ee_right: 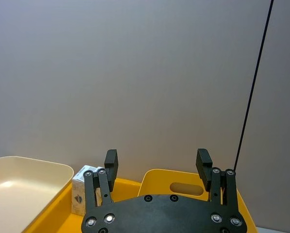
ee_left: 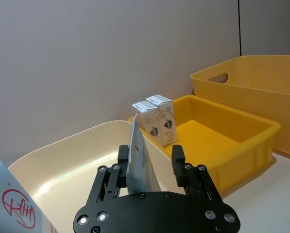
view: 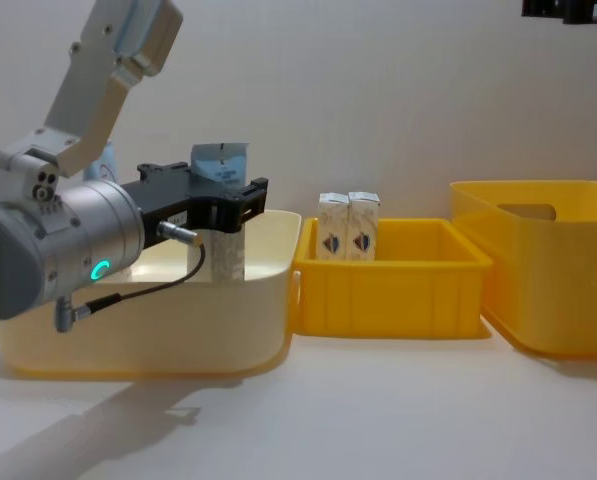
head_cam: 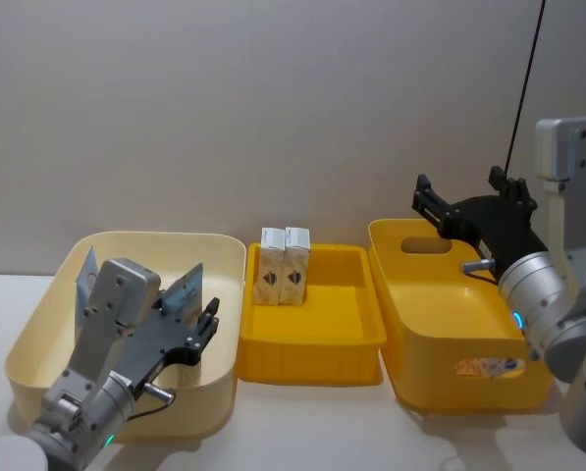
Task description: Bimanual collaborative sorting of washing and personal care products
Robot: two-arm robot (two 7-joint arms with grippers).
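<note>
Your left gripper (ee_left: 150,154), low in the frame, straddles the upright tube (ee_left: 136,150) in the cream bin (ee_left: 76,145). Its jaws are half open, so centre it before they shut. The right gripper (head_cam: 464,201) hovers spread wide at upper right.

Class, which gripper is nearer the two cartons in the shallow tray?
Left. The left gripper is at a tube in the cream bin, just left of the cartons. The right gripper hangs raised above the deep yellow bin, farther off on their right.
</note>
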